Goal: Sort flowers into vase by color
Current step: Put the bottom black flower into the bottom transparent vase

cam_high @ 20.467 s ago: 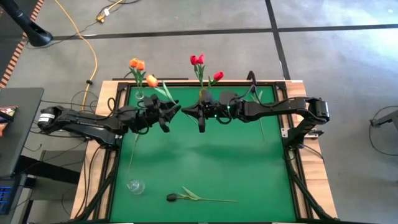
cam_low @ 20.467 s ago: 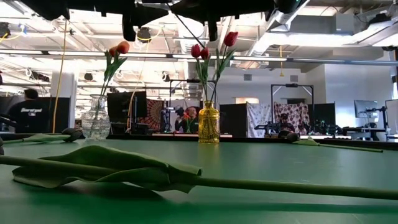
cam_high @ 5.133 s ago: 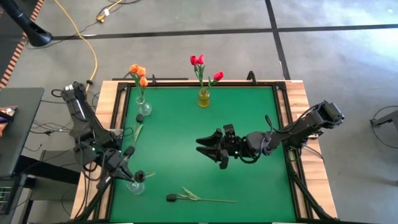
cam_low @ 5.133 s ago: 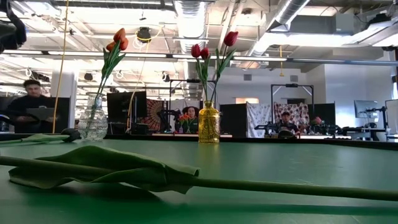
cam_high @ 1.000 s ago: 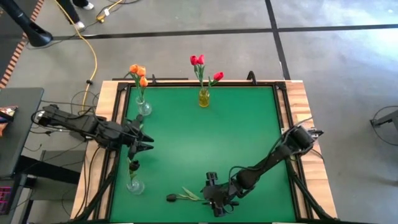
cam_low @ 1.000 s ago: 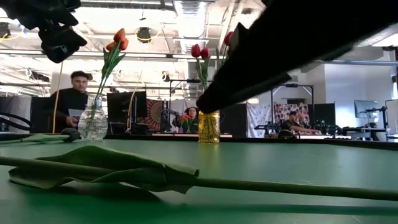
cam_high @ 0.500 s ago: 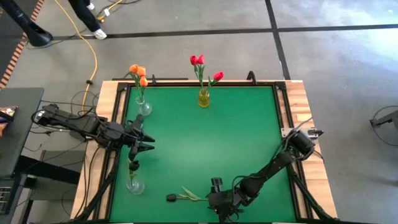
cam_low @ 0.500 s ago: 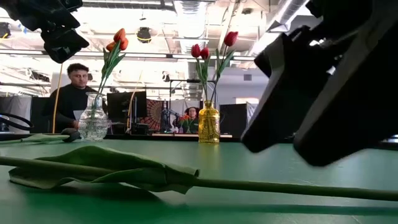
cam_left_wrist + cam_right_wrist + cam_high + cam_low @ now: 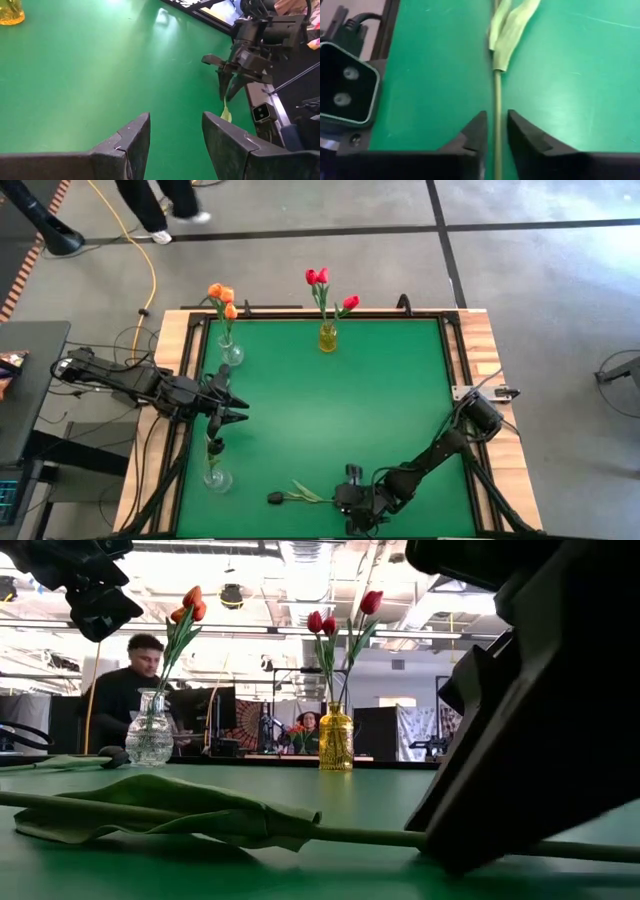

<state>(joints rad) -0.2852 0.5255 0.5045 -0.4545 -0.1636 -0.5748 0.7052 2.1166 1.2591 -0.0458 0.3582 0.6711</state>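
Basically green table mat (image 9: 330, 410) fills the frame, wooden border around it. Left arm parked over the 9 o'clock edge, left gripper (image 9: 232, 409) in the air with fingers (image 9: 132, 142) apart, nothing between them. Right arm reaches in from 4 o'clock down to the 6 o'clock edge; right gripper (image 9: 350, 498) sits low on the mat, straddling the stem of the loose dark tulip (image 9: 300, 496). Wrist view: stem (image 9: 497, 115) runs through a narrow gap between the two fingertips (image 9: 476, 131), jaws nearly together but can't tell if they're actually pinching it. That tulip lies flat, near-black head toward 7 o'clock, leaves mid-stem. Low view: right gripper is the big dark block at the stem (image 9: 380, 836), leaves (image 9: 170, 808) sprawled on the mat. Yellow vase (image 9: 327, 337) at 12 o'clock holds three red tulips (image 9: 318, 277). Clear vase (image 9: 231, 352) at 10–11 o'clock holds orange tulips (image 9: 220, 292). Second clear vase (image 9: 216, 477) at 8 o'clock holds a dark tulip, head just below the left gripper. Person (image 9: 125, 690) in the room behind the table.
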